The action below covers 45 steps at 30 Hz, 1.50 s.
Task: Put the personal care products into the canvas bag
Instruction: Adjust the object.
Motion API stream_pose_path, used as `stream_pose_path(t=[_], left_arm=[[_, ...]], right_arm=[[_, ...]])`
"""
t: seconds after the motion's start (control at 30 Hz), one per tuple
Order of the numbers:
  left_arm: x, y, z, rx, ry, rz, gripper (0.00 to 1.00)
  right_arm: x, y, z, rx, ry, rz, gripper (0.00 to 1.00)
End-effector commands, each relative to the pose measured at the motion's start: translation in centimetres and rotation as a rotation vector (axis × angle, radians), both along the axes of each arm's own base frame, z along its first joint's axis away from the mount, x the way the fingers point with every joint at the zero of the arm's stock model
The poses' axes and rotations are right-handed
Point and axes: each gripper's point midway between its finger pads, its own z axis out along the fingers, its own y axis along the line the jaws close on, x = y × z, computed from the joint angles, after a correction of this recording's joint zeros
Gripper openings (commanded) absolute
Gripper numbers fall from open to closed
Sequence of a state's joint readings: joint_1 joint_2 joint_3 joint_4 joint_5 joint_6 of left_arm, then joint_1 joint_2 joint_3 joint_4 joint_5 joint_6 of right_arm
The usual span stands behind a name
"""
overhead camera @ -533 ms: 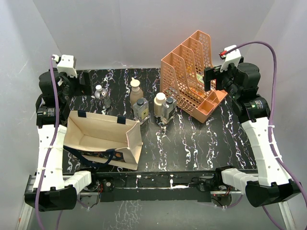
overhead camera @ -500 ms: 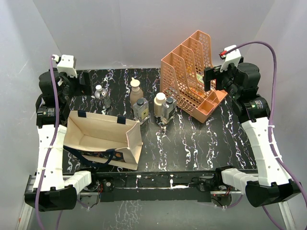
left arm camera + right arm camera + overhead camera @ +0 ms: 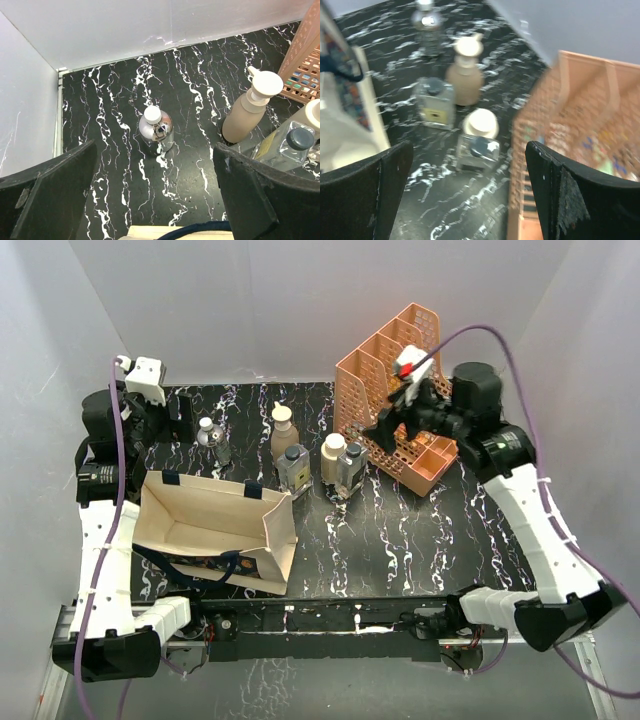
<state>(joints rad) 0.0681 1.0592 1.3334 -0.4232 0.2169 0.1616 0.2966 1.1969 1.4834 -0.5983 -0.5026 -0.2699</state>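
Left gripper (image 3: pixel 178 412) and right gripper (image 3: pixel 387 426) both gape wide, empty. I swing the right leftward over the peach organizer; the clear glass bottle (image 3: pixel 477 150), seemingly nearest, frame centre; canvas bag (image 3: pixel 283 540) lower left.

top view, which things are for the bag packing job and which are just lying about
For the job: canvas bag, silver bottle, tan bottle, cream bottle, clear glass bottle nearest the bag, other clear glass bottle.
Just lying about: peach mesh file organizer.

Silver btl (image 3: pixel 156 131) (white cap) upright betw wide-spread jaws; tan btl (image 3: pixel 248 111) right.
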Motion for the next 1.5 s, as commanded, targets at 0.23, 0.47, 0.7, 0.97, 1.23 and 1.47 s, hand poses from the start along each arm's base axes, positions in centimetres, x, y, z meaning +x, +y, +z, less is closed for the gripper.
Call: stream_pose_path(t=[0.23, 0.47, 0.7, 0.97, 1.23, 1.47], left_arm=[[0.9, -0.2, -1.6, 0.003, 0.015, -0.035, 0.97], [0.9, -0.2, -1.9, -0.025, 0.018, -0.044, 0.97], [0.8, -0.2, -1.4, -0.041, 0.008, -0.048, 0.97], [0.6, -0.8, -1.4, -0.059, 0.007, -0.083, 0.97], [0.5, -1.0, -1.6, -0.070, 0.010, -0.094, 0.97], [0.3, -0.8, -1.7, -0.063, 0.011, -0.093, 0.97]], right_arm=[[-5.3, 16.2, -1.7, -0.090, -0.017, 0.470, 0.98], [-9.5, 22.1, -4.3, -0.140, 0.040, 0.659, 0.96], [-12.0, 25.4, -5.5, -0.214, 0.022, 0.676, 0.95], [-10.7, 26.5, -6.5, -0.258, 0.049, 0.528, 0.94], [-12.4, 26.2, -8.2, -0.373, -0.048, 0.502, 0.92], [-12.2, 23.5, -9.9, -0.517, -0.123, 0.424, 0.93]])
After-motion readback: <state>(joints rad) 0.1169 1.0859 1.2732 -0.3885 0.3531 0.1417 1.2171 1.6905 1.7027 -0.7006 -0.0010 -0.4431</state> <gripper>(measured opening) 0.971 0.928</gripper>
